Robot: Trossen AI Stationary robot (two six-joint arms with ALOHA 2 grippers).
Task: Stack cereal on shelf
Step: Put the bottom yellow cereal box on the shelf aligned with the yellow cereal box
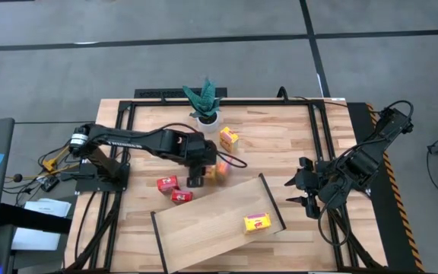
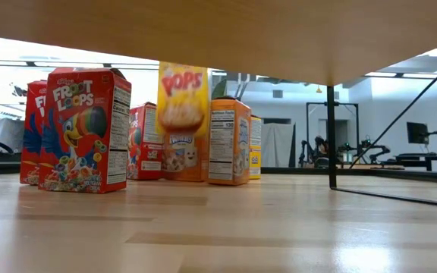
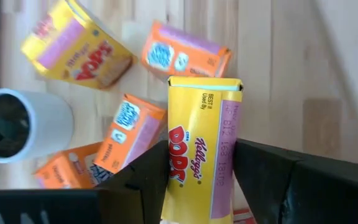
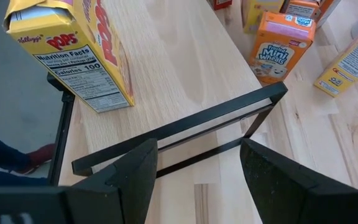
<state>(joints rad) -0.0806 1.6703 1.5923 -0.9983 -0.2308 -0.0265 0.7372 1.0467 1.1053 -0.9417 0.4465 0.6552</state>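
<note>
2 dark fingers [image 3: 138,186] of the left gripper [image 3: 197,180] clamp a yellow Pops box [image 3: 202,149] by its long sides, so this box sits squarely between the jaws, its top flap pointing away from the wrist. From above, the left gripper [image 1: 201,169] is over the middle of the table [image 1: 280,137], beside a cluster of orange and yellow cereal boxes [image 1: 219,172] and just above the shelf [image 1: 219,224], which lies tilted on the tabletop; the held box is mostly hidden under the arm there. 1 yellow box [image 1: 258,222] already stands on the shelf near its right-hand black rail [image 1: 273,199], and 2 red boxes [image 1: 173,189] stand on the table just off the shelf's upper edge. A white pot with a green plant [image 1: 206,103] stands at the table's far edge. The right gripper [image 1: 308,190] waits with its jaws spread wide at the shelf's right end, holding nothing. In the low view the shelf's underside cuts off the top of the picture, and the boxes there overlap, so their exact count is unclear.
</note>
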